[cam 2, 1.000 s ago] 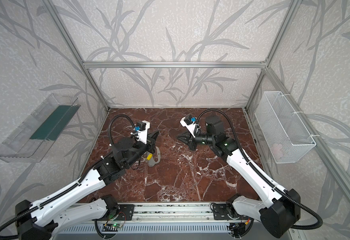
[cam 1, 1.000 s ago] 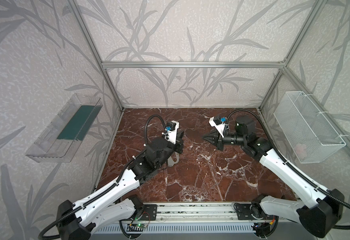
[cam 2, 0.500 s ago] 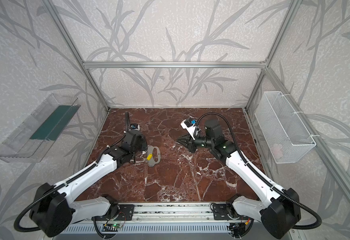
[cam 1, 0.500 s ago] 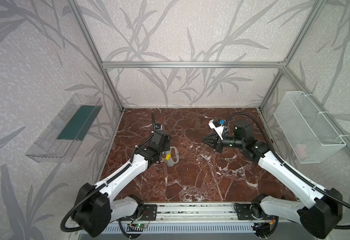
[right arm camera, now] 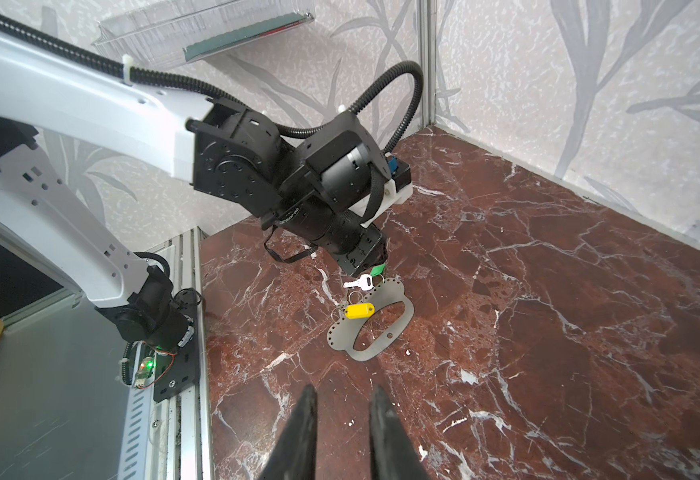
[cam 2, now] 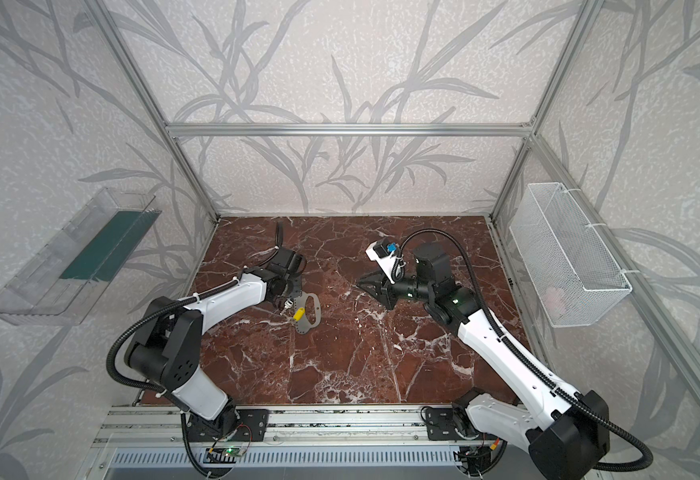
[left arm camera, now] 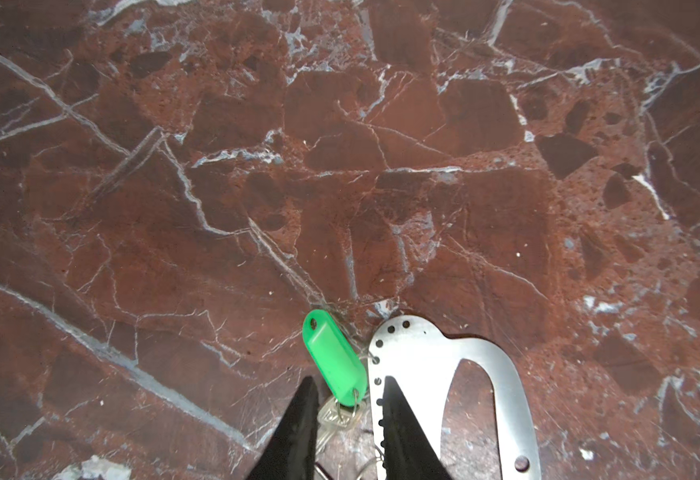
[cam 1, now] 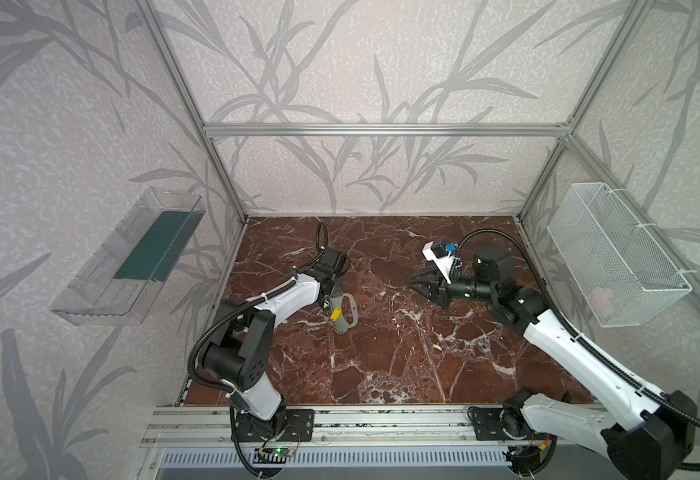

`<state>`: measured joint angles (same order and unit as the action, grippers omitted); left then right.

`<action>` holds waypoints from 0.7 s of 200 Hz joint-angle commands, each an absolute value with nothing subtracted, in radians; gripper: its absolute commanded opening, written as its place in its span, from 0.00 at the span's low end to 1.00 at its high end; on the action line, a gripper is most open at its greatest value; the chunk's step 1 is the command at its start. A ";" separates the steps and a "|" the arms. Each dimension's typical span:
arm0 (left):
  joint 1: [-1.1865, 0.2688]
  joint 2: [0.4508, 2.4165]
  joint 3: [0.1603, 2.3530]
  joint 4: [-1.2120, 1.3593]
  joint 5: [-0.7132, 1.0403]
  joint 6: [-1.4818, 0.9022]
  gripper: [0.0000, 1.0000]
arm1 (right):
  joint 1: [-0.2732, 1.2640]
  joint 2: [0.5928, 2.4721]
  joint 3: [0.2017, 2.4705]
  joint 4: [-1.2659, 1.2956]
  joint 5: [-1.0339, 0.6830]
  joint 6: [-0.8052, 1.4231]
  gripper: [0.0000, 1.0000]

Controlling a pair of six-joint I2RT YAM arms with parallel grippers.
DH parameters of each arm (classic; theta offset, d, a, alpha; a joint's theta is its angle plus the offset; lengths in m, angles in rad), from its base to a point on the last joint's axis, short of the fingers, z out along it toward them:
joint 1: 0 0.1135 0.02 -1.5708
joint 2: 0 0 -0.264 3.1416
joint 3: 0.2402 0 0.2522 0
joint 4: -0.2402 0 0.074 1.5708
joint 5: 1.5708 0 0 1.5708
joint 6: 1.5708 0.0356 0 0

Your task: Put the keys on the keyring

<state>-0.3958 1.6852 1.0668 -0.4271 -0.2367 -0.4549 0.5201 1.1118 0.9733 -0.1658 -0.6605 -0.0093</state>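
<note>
Left claw has dropped to the counter and slackened, narrowly parted astride the green-tag key beside the keyring, yellow-tag key on it; right claw narrow, empty, well apart, so likely a release, threading unconfirmed.

Keyring partly beyond the left wrist view's edge

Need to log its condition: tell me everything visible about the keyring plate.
The keyring is a flat, matte grey metal plate, oblong, with a large oval cutout and small holes along one edge. It lies flat on the marble table. The yellow tag lies across it, the green tag beside the holed edge, under the left gripper.
</note>
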 commanded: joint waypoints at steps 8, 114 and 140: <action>-0.388 1.736 1.119 -0.507 -0.211 -0.444 0.30 | 0.526 1.088 0.962 -0.193 -0.643 -0.029 0.25; -0.386 1.761 1.057 -0.498 -0.195 -0.465 0.32 | 0.527 1.115 0.976 -0.188 -0.650 -0.034 0.34; -0.387 1.767 1.062 -0.496 -0.198 -0.462 0.27 | 0.526 1.114 0.977 -0.187 -0.649 -0.031 0.33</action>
